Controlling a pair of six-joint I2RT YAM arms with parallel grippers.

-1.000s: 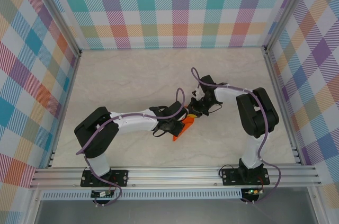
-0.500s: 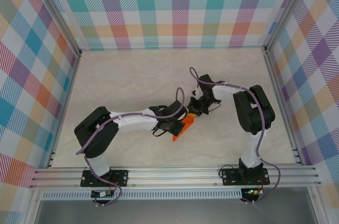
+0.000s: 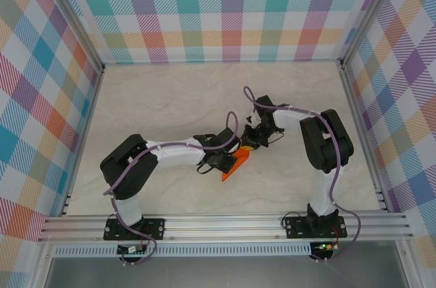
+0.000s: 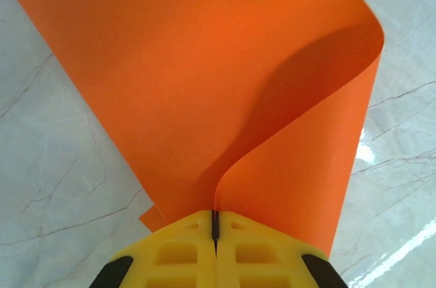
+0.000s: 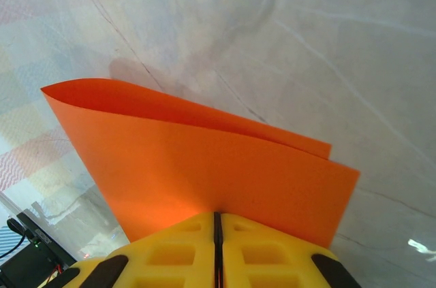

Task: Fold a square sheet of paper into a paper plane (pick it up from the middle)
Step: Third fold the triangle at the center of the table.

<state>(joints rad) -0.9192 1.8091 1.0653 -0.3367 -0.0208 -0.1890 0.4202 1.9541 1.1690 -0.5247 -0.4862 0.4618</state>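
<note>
Square sheet of paper [image 4: 204, 77], thin, matte and bright orange, sits near mid-table over the white marbled tabletop [image 3: 163, 104], caught between both wrists. From the left wrist I see it curled over itself in a soft, rounded loop with no sharp crease. From the right wrist two layers lie close together, one corner peeking past the other. My left gripper [image 4: 214, 223] has its yellow moulded fingers pressed together, pinching the sheet's near edge. My right gripper [image 5: 216, 223] is likewise clamped tight on the doubled paper. From above, both arms crowd over the sheet and cover most of it. Purple cables [image 3: 235, 124] loop beside them, and the checked walls [image 3: 231, 9] stand well apart.
</note>
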